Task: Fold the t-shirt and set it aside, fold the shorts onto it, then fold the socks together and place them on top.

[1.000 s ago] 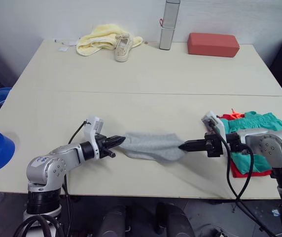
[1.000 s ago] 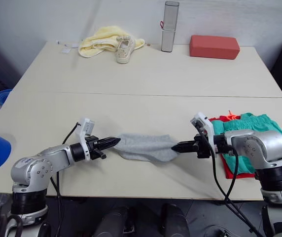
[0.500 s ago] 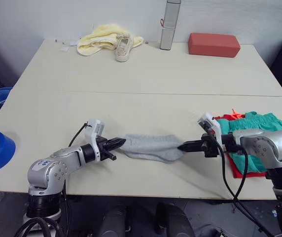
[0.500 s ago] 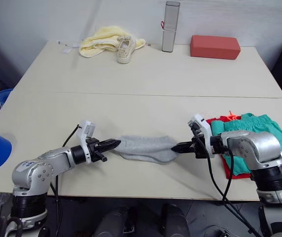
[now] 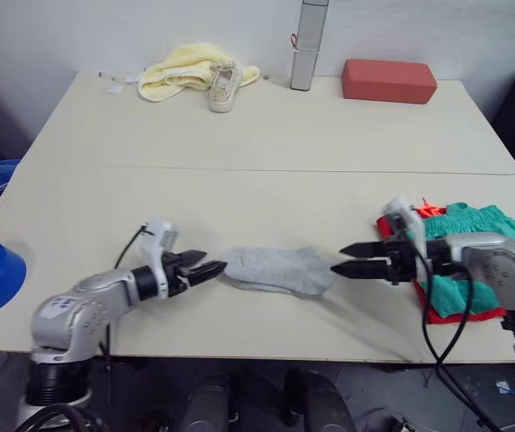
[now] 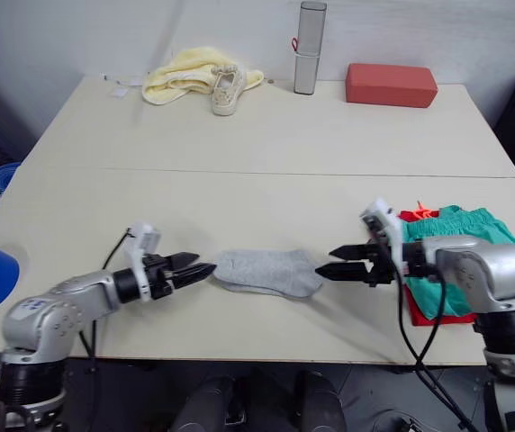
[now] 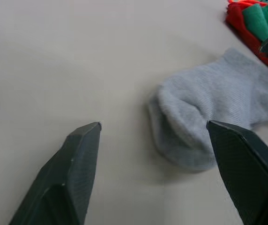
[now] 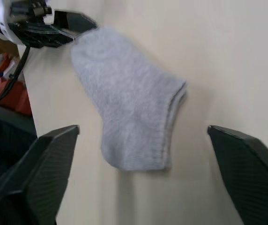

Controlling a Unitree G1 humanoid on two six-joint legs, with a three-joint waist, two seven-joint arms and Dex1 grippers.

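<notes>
Socks (image 5: pixel 278 269) lie flat on the surface (image 5: pixel 239 135), stacked as one grey piece, between the two grippers. Left gripper (image 5: pixel 205 267) sits just off the toe end, fingers apart, not touching the cloth in the head views; in the left wrist view the sock toe lies ahead between the spread fingers (image 7: pixel 75 173). Right gripper (image 5: pixel 352 258) sits just off the cuff end, fingers apart, small gap to the cloth; in the right wrist view the cuff opening faces the gripper, centred between its fingers (image 8: pixel 35 178). Neither gripper holds anything.

Socks look laid out straight along the line between the grippers, likely so they sit matched one on the other before being folded or carried. Cannot tell whether there are two layers from the head views; the doubled cuff edge in the right wrist view suggests two.

T-shirt (image 5: pixel 451 310) is folded on the surface just behind the right gripper, under the right arm, with the shorts (image 5: pixel 474 220) folded on top of it; red edge shows beneath the teal. So the pile is ready and only the socks step is left. Socks are near the pile but apart from it, on the fingertip side of the right gripper.

Likely next: pinch the socks and move them onto the shorts.
</notes>
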